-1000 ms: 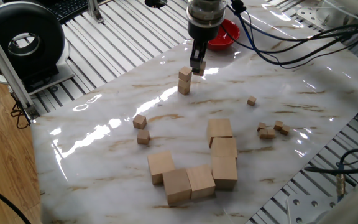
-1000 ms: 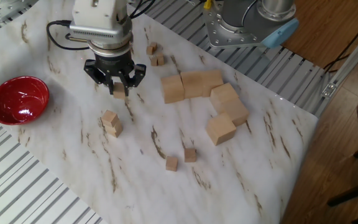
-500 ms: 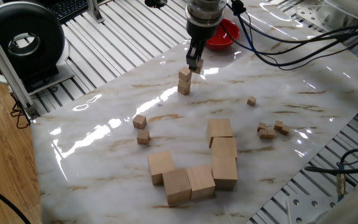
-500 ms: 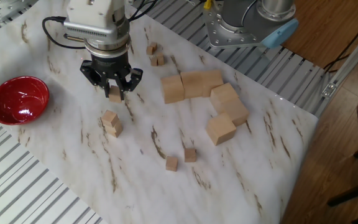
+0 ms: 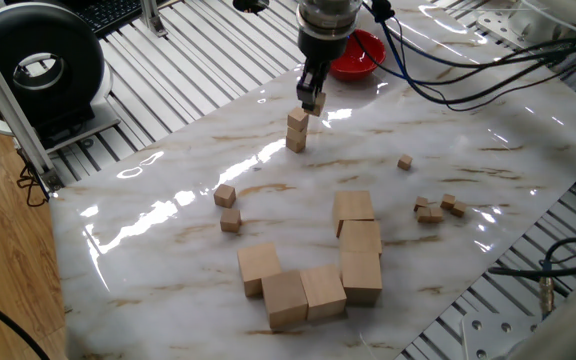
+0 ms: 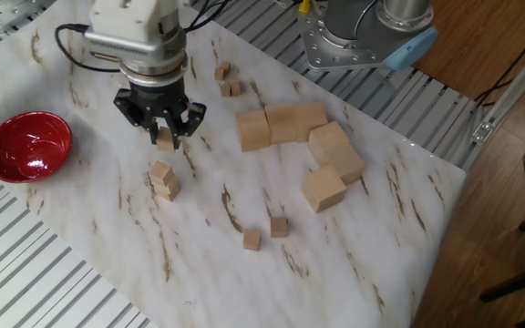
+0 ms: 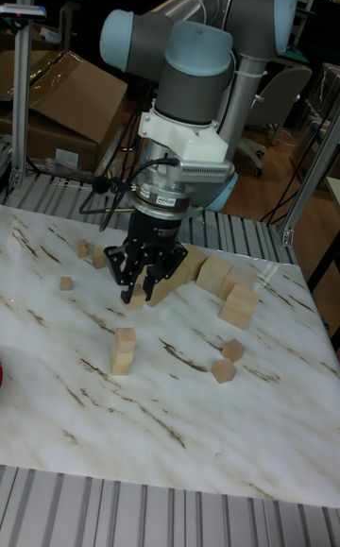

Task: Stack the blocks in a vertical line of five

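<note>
A stack of three small light-wood blocks [image 5: 296,131] stands on the marble table [image 5: 168,200]; it also shows as the stack [image 6: 162,179] and the stack [image 7: 123,351]. My gripper [image 5: 313,100] hangs just above and slightly behind that stack, shut on a fourth block [image 6: 165,139]. The tall view has the gripper [image 7: 142,292] a little above and to the right of the stack. Two more loose blocks [image 5: 225,195], [image 5: 230,220] lie apart toward the table's middle.
Several large wooden cubes [image 5: 313,270] cluster at the near side. Tiny cubes [image 5: 433,208] and a lone tiny cube [image 5: 405,162] lie to the right. A red bowl [image 5: 356,55] sits behind the gripper. Cables [image 5: 468,60] trail from the arm.
The gripper has carried its block sideways toward the three-block stack and now hangs nearer above it. The stack and loose blocks have not moved.
</note>
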`<state>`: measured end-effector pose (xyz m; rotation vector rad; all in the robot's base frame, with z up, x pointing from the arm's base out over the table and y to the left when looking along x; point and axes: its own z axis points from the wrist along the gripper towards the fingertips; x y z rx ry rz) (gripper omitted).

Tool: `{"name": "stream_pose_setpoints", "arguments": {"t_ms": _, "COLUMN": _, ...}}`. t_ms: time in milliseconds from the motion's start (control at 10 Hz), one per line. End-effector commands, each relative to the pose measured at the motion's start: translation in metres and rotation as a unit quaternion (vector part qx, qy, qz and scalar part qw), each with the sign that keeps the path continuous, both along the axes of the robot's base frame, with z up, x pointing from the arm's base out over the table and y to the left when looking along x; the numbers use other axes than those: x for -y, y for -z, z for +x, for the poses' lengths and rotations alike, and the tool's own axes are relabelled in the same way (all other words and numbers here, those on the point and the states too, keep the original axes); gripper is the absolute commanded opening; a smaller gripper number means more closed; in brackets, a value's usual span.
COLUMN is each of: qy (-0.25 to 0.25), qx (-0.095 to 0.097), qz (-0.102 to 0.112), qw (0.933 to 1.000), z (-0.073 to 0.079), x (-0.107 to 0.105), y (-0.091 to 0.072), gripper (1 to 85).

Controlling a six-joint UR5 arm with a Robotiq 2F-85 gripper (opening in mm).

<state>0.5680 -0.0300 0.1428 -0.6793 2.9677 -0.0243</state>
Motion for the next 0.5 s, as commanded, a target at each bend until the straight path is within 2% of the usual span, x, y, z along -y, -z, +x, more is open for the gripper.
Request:
{"name": "stream_pose_setpoints", "arguments": {"t_ms": 0, "qy": 0.035, "qx": -0.007, "qz": 0.023, "qw": 0.9991, "z": 0.017, "x": 0.0, "y": -0.002, "gripper": 25.3}}
{"name": "stream_pose_setpoints", "arguments": {"t_ms": 100, "qy": 0.06, "qx": -0.01, "qz": 0.044, "qw": 0.9972, "z": 0.019, "x": -0.009, "y": 0.0, "gripper": 25.0}}
{"name": "stream_pose_setpoints", "arguments": {"t_ms": 200, "qy": 0.066, "qx": -0.014, "qz": 0.039, "qw": 0.9969, "z": 0.021, "x": -0.006, "y": 0.003, "gripper": 23.7}}
{"name": "stream_pose_setpoints", "arguments": {"t_ms": 300, "qy": 0.081, "qx": -0.017, "qz": 0.05, "qw": 0.9953, "z": 0.024, "x": -0.012, "y": 0.006, "gripper": 23.7}}
{"name": "stream_pose_setpoints", "arguments": {"t_ms": 400, "qy": 0.082, "qx": -0.02, "qz": 0.048, "qw": 0.9952, "z": 0.024, "x": -0.011, "y": 0.008, "gripper": 23.7}}
